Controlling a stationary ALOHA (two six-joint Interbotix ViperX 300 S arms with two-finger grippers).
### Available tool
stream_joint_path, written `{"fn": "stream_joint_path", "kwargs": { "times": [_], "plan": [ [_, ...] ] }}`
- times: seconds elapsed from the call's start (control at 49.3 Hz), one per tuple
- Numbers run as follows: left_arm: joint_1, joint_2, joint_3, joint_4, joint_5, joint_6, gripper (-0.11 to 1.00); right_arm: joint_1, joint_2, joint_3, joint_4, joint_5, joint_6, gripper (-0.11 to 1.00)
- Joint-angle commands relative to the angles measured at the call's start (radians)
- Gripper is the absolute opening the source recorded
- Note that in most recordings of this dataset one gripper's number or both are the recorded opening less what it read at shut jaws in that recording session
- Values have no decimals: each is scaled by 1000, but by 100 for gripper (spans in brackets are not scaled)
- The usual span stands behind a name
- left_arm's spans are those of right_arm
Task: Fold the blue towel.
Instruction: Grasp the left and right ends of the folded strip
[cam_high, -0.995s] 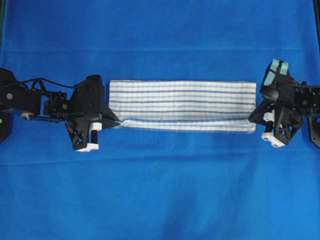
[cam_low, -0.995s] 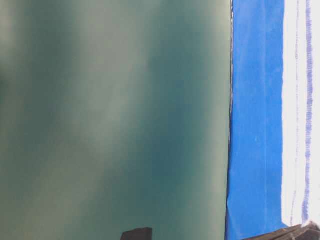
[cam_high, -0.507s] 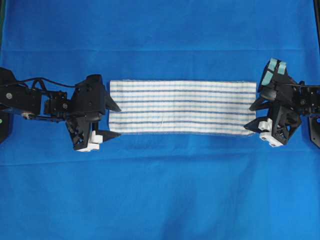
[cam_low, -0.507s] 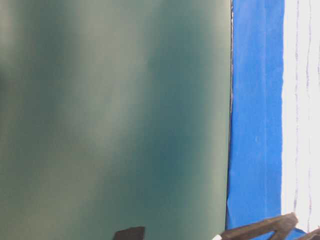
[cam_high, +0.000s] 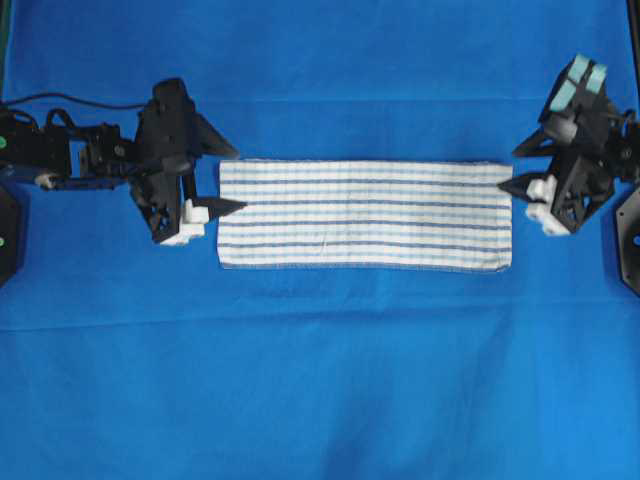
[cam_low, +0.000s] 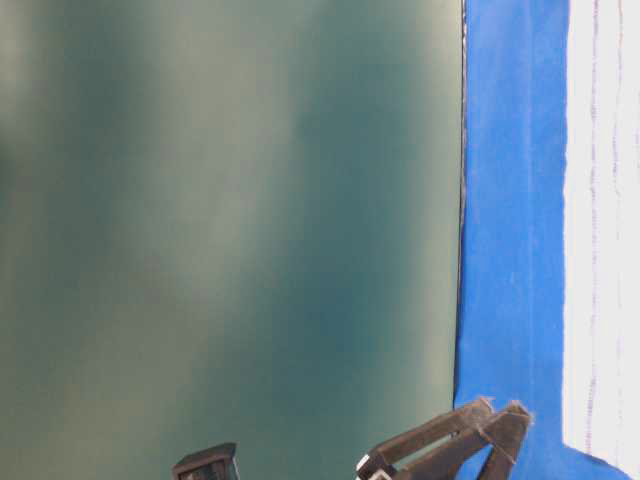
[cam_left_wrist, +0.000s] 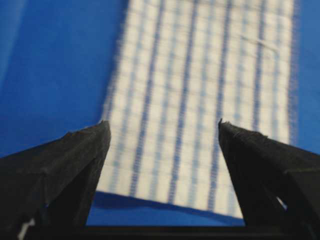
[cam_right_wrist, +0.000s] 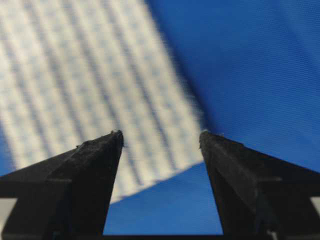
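The blue towel (cam_high: 365, 215), white with thin blue stripes, lies flat as a long narrow strip in the middle of the overhead view. My left gripper (cam_high: 240, 180) stands open just off its left short end, fingertips pointing at it and touching nothing. Off the right short end, near the far corner, my right gripper (cam_high: 508, 168) is open too. The left wrist view shows the towel (cam_left_wrist: 200, 100) beyond the open left gripper (cam_left_wrist: 162, 125). In the right wrist view a towel corner (cam_right_wrist: 75, 75) lies beyond the open right gripper (cam_right_wrist: 161, 134).
A large plain blue cloth (cam_high: 320, 380) covers the table under everything. The table-level view shows its edge (cam_low: 510, 250), a blurred green surface (cam_low: 230, 240), a strip of towel (cam_low: 600, 250) and dark gripper fingers (cam_low: 450, 450) at the bottom.
Both grippers, shut on the towel's near corners a second ago, have opened and let go. The towel settled flat. Both grippers then moved towards the far side, away from that edge.
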Motion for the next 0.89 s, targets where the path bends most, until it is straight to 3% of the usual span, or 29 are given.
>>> {"fn": "stream_joint_path", "kwargs": {
  "times": [0.0,0.223,0.649,0.873],
  "plan": [
    [12,-9,-21,2,-6,2,82,-18,5,-14,-14,8,-2,66],
    [21,23,-21,0,-17,2,82,-28,40,-9,-25,-12,-2,66],
    [98,206,-31,2,-104,2,82,-87,296,-18,-61,-172,-8,66],
    [109,230,-32,0,-92,3,79,-100,333,-34,-77,-181,-12,66]
  ]
}}
